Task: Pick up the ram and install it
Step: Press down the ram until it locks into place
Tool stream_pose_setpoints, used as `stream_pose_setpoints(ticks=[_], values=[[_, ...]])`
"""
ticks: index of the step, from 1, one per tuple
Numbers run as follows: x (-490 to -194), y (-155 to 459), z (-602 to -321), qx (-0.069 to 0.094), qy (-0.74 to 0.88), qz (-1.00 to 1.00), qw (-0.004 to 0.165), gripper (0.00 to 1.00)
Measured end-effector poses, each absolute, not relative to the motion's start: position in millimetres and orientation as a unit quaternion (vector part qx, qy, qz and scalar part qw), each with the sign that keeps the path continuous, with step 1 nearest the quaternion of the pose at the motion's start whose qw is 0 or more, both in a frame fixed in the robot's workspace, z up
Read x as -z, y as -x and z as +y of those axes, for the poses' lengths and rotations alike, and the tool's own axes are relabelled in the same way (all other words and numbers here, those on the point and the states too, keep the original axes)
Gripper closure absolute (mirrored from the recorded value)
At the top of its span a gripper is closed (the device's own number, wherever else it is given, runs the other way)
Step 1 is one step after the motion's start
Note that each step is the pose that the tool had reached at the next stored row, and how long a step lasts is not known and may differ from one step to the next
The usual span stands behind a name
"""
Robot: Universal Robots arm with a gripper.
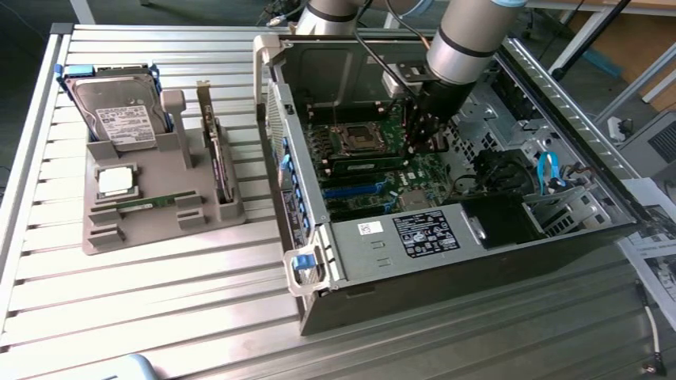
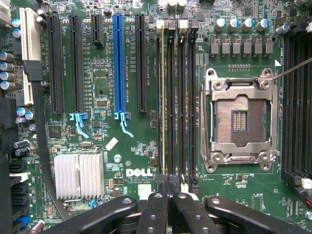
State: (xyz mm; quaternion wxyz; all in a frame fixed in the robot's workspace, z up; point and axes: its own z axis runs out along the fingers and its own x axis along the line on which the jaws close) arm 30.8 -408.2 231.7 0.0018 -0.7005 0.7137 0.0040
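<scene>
Apparently the ram [image 2: 162,97] already stands on edge in one of the memory slots [image 2: 179,97] just beside the empty processor socket [image 2: 240,119]. In the wrist view it is a thin pale-green line running the slot's length; in the exterior view it is a dark green stick inside the open computer case [image 1: 349,253]. The claw [image 2: 171,197] hangs close above the motherboard [image 2: 105,78] at the near end of those slots, almost in line with the stick. Whether it is clenched, released or pinching the board edge I cannot tell, nor whether the stick is fully seated.

Out on the tabletop [image 1: 158,317], the grey parts tray [image 1: 158,237] carries a hard drive [image 1: 122,111], a silver processor chip [image 1: 114,180], an upright expansion card [image 1: 218,158] and another narrow green strip [image 1: 142,203] lying flat, likely a second memory stick.

As for handling, I judge such a stick very light, stiff along its length but thin and brittle. It would be easy to crack or tilt if pressed unevenly, and its flat faces are smooth. The safest hold is probably across the two faces near the middle of the top edge, clear of the contacts, with force kept straight down into the slot
</scene>
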Motion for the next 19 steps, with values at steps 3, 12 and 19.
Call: stream_pose_setpoints(ticks=[3,12,19], values=[[-232,-31,-408,-0.004,0.7,0.714,0.002,0.89],[-252,-31,-408,-0.004,0.7,0.714,-0.001,0.89],[-256,-31,-408,-0.004,0.7,0.714,-0.001,0.89]])
